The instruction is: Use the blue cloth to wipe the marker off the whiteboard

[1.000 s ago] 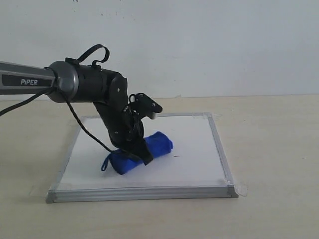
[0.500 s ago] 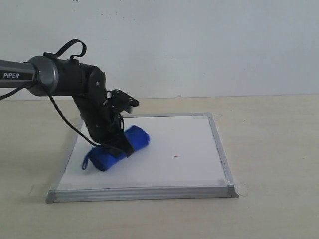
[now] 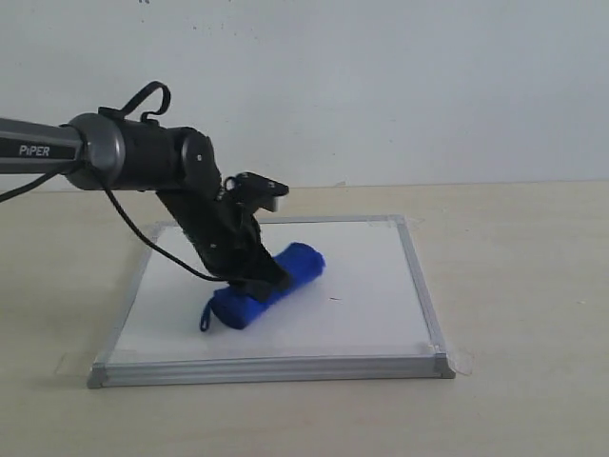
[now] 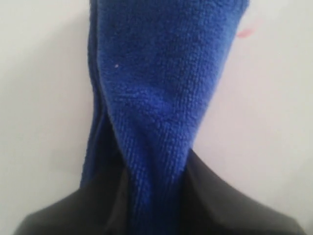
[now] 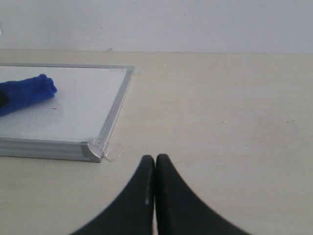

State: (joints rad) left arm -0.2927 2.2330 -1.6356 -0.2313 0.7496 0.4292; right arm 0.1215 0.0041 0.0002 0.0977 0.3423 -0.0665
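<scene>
The whiteboard lies flat on the table, silver-framed with tape at its corners. My left gripper is shut on the blue cloth, a rolled bundle pressed on the board near its middle. A small dark loop hangs at the cloth's near-left end. Of the marker only a short red dash shows, just right of the cloth; the left wrist view has the same marker dash beside the blue cloth. My right gripper is shut and empty over bare table, off the whiteboard's corner; the blue cloth shows there too.
The beige table stretches to the right of the board, with a plain white wall behind. A black cable loops from the left arm down over the board's left side.
The left gripper swept the cloth left across the board, then back right to about the middle. The red dash stays where it was. The right gripper has no earlier frame.
</scene>
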